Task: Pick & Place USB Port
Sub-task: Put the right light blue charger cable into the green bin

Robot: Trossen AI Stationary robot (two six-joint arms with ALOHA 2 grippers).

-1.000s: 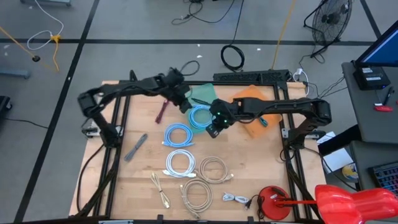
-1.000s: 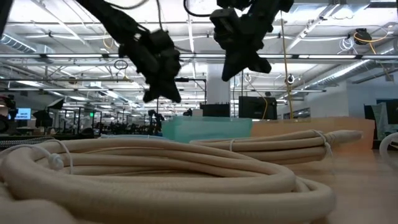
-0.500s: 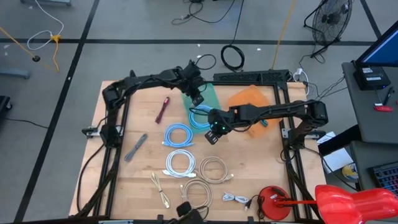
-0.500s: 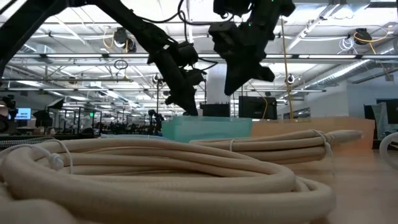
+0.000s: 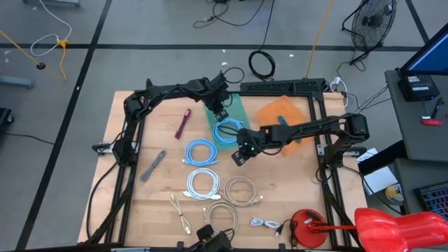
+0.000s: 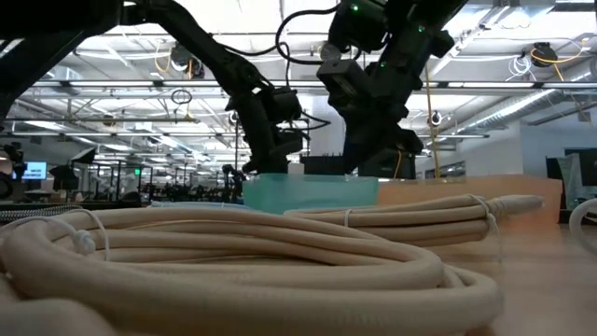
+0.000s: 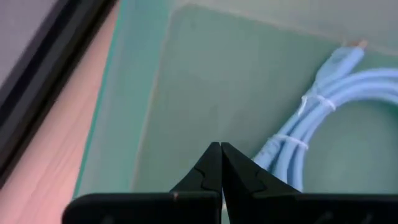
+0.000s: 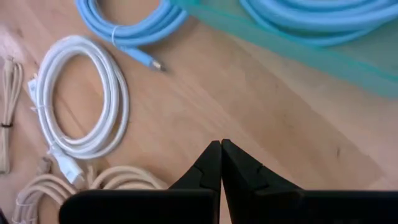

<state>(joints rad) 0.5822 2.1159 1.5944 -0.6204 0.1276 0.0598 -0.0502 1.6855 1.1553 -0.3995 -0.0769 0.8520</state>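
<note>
Both grippers shut empty: our left gripper (image 7: 221,163) has moved over green bin (image 7: 186,81) w/ blue cable (image 7: 329,118); right gripper (image 8: 221,163) has dropped beside it.

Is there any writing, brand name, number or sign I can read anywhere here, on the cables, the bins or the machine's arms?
None can be read.
Light blue cable in the teal bin: no print shows.
White cable on the table: no marking shows.
Screen in the room behind: lit, but too small to read.
Dark boxes on the side desk: any labels too small to read.
</note>
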